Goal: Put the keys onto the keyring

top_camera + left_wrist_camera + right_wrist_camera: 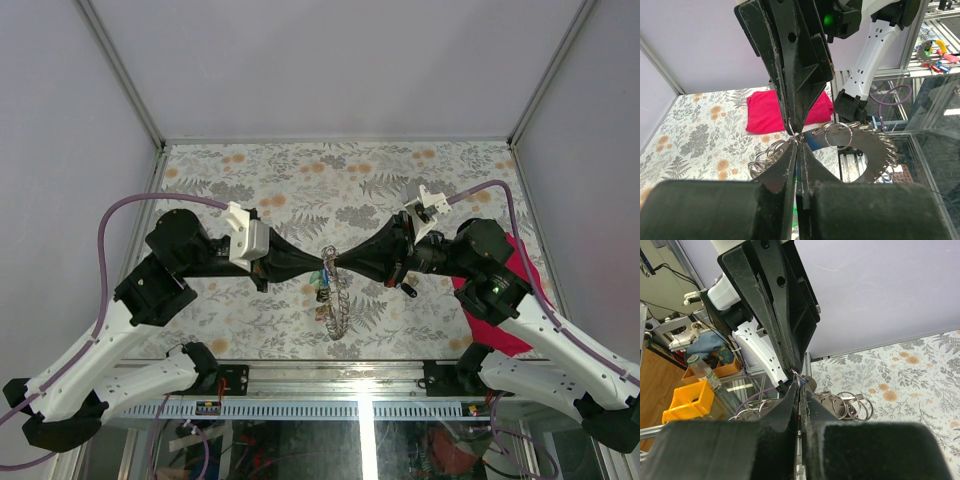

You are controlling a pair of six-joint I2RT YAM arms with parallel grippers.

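Note:
In the top view my two grippers meet tip to tip above the middle of the table. My left gripper (318, 264) and right gripper (336, 264) are both shut on the small thin keyring (327, 258) between them. Its silvery chain (337, 305) hangs well above the table. Keys (320, 291) with coloured heads dangle just below the tips. In the left wrist view my left gripper (798, 142) pinches the ring (790, 132), with a blue key head (813, 143) beside it. In the right wrist view my right gripper (799, 386) pinches thin wire and a bit of blue (800, 381).
A crimson cloth (505, 300) lies at the right under the right arm; it also shows in the left wrist view (765, 116). A dark plate edged with many silvery rings (867, 150) hangs by the tips; its rings show in the right wrist view (852, 406). Frame posts stand at the table's far corners.

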